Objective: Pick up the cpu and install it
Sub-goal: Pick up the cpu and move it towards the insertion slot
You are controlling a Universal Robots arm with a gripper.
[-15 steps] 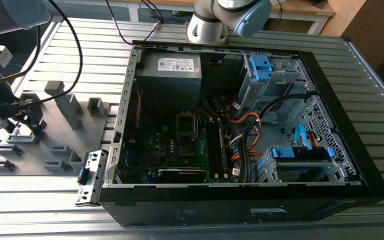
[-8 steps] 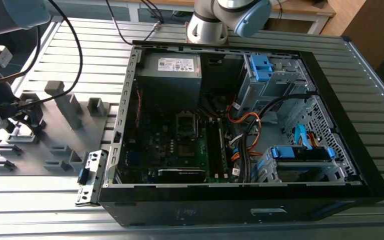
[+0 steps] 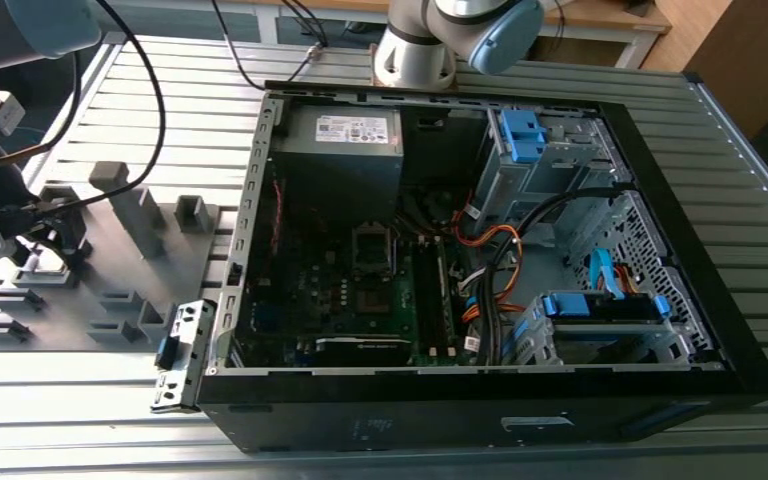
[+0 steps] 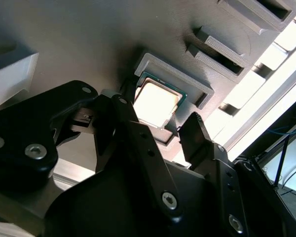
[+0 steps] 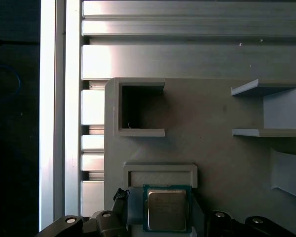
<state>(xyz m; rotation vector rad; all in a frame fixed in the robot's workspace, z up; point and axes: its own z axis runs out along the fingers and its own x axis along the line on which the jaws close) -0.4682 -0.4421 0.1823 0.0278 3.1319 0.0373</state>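
Observation:
The cpu (image 4: 157, 102) (image 5: 166, 210) is a small square chip with a silver-grey metal top and a green rim. It lies flat in a shallow recess of the grey holder plate (image 5: 212, 163) (image 3: 117, 265). In both wrist views my gripper (image 4: 160, 118) (image 5: 166, 219) hangs right over it, open. One black finger (image 4: 119, 106) is at one side of the chip and the other finger (image 4: 195, 131) is at the opposite side. In the exterior view the gripper (image 3: 31, 240) is at the left, over the plate. The motherboard socket (image 3: 373, 247) sits inside the open computer case (image 3: 491, 380).
The holder plate carries several raised grey brackets (image 3: 131, 200) and empty pockets (image 5: 140, 108) near the chip. It rests on a ribbed aluminium table (image 3: 91, 420). The case holds a grey power supply (image 3: 344, 135), blue drive cages (image 3: 524, 135) and orange cables (image 3: 491, 250). The arm's base (image 3: 418, 50) stands behind the case.

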